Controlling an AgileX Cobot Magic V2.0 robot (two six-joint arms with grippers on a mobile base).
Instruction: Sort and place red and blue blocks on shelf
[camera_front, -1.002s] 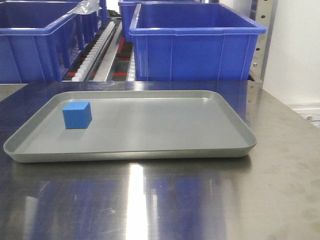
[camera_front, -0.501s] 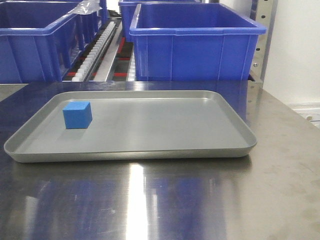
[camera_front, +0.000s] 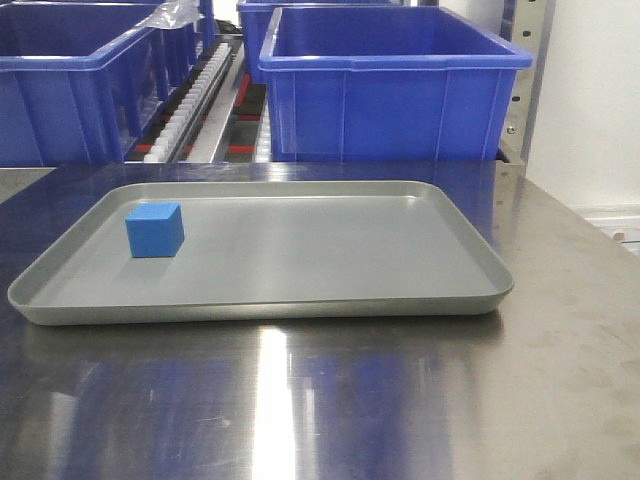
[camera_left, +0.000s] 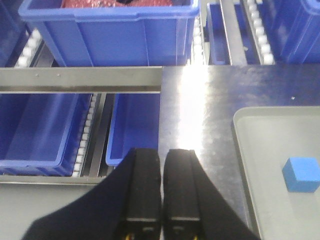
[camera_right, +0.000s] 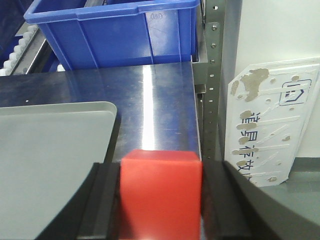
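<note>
Front view: a grey rimmed tray (camera_front: 260, 312) lies on the steel worktop (camera_front: 400, 400). The blue block (camera_front: 155, 230) sits flat in the tray's left part, near the left rim, with nothing touching it. Behind the worktop a right-hand bin (camera_front: 390, 100) and a left-hand bin (camera_front: 60, 100), both dark blue, flank the shelf's white roller tracks (camera_front: 195, 95). Their insides are hidden from here, and neither arm appears. The left wrist view adds the shelf crossbar (camera_left: 80, 80), brushed metal with two small screws. It also adds an upper bin (camera_left: 110, 40) holding something reddish, not identifiable. The left end effector (camera_left: 161, 157) has its fingers pressed together with nothing between them. It lines up with the worktop's left edge, well apart from the blue block. Only the right wrist view shows the red block (camera_right: 161, 185), clamped between the pads of the right end effector (camera_right: 161, 200), near the tray's right corner. A perforated steel upright (camera_right: 214, 75) stands at the worktop's right edge, with a scuffed white sign (camera_right: 265, 120) beyond it.
</note>
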